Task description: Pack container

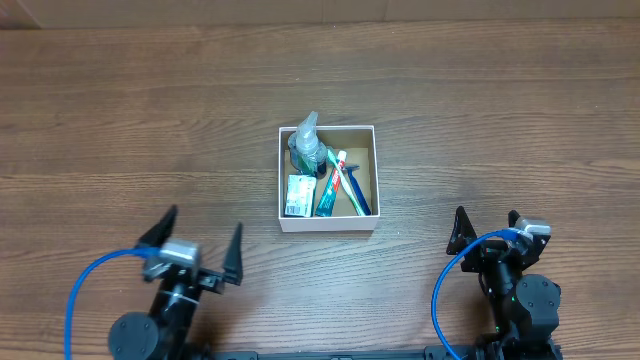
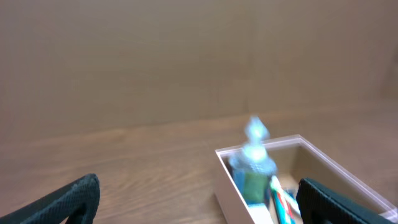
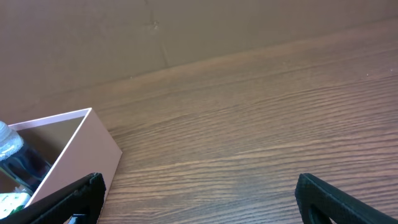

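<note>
The container, a square white-walled box with a brown inside, sits mid-table. It holds a clear bottle, a green-and-white packet, a toothpaste tube and a blue razor. My left gripper is open and empty, near the front edge to the box's lower left. My right gripper is open and empty, to the box's lower right. The left wrist view shows the container and the bottle between the fingers. The right wrist view shows the container's corner by the fingers.
The wooden table runs all around the box. A brown wall rises behind the table's far edge. Blue cables loop beside each arm base.
</note>
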You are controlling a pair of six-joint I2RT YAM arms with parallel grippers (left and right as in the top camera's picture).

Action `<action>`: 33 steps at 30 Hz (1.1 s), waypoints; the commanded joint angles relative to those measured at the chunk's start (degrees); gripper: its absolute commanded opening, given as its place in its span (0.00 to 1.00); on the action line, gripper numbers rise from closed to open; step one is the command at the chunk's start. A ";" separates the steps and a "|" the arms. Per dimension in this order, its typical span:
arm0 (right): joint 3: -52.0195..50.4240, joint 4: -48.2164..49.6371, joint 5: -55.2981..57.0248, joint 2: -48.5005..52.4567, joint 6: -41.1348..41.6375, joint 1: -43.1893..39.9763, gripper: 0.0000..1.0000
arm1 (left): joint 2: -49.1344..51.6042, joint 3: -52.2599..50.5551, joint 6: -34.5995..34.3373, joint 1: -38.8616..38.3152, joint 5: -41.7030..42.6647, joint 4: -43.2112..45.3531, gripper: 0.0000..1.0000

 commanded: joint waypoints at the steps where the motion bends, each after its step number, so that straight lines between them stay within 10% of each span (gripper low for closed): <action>1: -0.28 0.35 0.39 -0.15 -0.20 -0.24 1.00 | -0.57 -5.22 8.09 0.26 6.82 2.91 1.00; 20: -0.28 0.35 0.39 -0.15 -0.20 -0.24 1.00 | -0.59 -15.41 -6.32 0.26 -19.65 10.62 1.00; 33: -0.28 0.35 0.39 -0.15 -0.20 -0.24 1.00 | -0.59 -15.41 -6.32 0.26 -20.15 10.78 1.00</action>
